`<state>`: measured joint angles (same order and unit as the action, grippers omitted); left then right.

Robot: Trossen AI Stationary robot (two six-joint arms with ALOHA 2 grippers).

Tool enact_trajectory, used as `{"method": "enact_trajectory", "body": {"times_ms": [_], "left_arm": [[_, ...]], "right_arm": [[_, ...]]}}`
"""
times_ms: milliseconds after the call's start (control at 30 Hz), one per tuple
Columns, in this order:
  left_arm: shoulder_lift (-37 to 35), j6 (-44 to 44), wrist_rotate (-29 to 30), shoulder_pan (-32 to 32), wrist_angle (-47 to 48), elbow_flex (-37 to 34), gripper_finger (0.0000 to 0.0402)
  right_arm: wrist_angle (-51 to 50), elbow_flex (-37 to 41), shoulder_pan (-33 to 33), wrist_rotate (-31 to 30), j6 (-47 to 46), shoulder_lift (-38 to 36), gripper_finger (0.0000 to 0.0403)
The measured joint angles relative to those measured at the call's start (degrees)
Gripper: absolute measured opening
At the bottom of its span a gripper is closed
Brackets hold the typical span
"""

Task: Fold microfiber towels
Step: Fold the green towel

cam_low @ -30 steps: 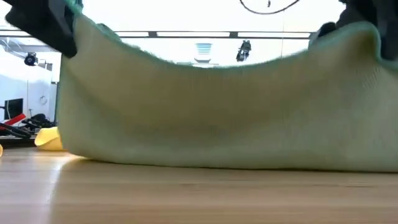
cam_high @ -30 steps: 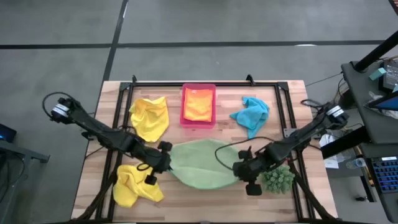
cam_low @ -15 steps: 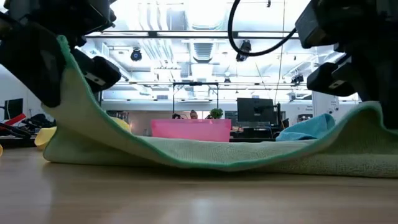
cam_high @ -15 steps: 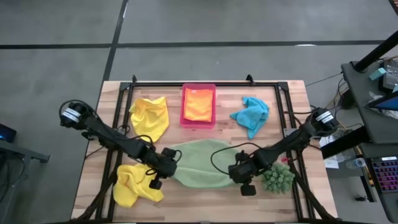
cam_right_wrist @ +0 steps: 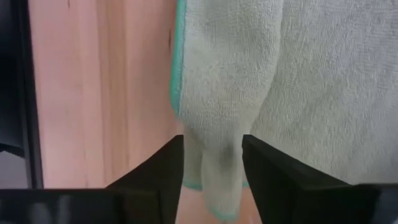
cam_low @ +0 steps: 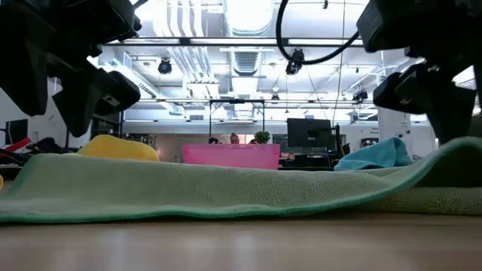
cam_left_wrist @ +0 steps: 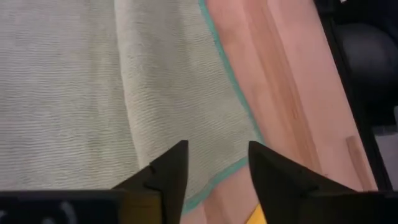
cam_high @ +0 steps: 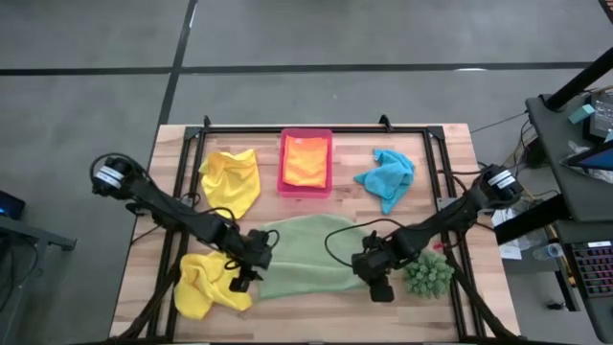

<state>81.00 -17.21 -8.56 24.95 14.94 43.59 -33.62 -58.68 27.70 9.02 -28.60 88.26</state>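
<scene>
Left gripper: we found it at the green towel's left end, fingers apart, nothing between them; the towel's teal-edged corner lay flat on the table just under the tips.
Right gripper: we found it at the towel's right end, fingers parted, a raised fold of the cloth lying between them; we could not tell whether they touched it.
Green towel: we noted it spread across the table's front middle between the two grippers, left end flat, right end humped upward in the low view.
Yellow towels: we counted one crumpled at front left, beside the left gripper, and one at back left.
Orange towel: we recorded it folded inside the pink tray, back centre.
Blue towel: crumpled at back right.
Plant: we saw it at front right, just beside the right gripper.
Table: wood.
</scene>
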Motion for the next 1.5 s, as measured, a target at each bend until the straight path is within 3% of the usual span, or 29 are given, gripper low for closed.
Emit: {"method": "enact_trajectory", "body": {"times_ms": [167,433,567,967,1200,1367,1500], "left_arm": [[-1.98,0.94,0.9,-0.97,4.5,0.3,0.0172],[-6.08,1.94,12.99,-5.26,7.16,0.39,0.0173],[-6.4,4.03,18.03,-8.54,7.17,-0.8,0.0173],[-1.83,6.08,19.22,-14.0,2.04,-3.27,0.0173],[3.43,6.14,19.56,-14.08,-0.32,-3.28,0.0173],[7.51,6.12,19.85,-14.08,-1.56,-3.0,0.0169],[9.3,6.15,19.79,-14.08,-2.05,-2.6,0.0135]], "right_arm": [[-1.48,-0.1,-0.88,-0.66,0.01,-3.57,0.0171],[-7.8,0.69,-4.44,-16.48,1.11,-8.55,0.0164],[-7.65,3.0,-7.72,-19.29,1.64,-9.13,0.0155],[1.68,13.74,-14.1,-16.47,2.33,-7.38,0.0139],[2.8,14.52,-14.14,-16.41,2.2,-7.08,0.0131],[3.05,14.52,-14.14,-16.37,2.21,-7.08,0.0102],[3.05,14.52,-14.03,-16.36,3.96,-6.86,0.0056]]}}
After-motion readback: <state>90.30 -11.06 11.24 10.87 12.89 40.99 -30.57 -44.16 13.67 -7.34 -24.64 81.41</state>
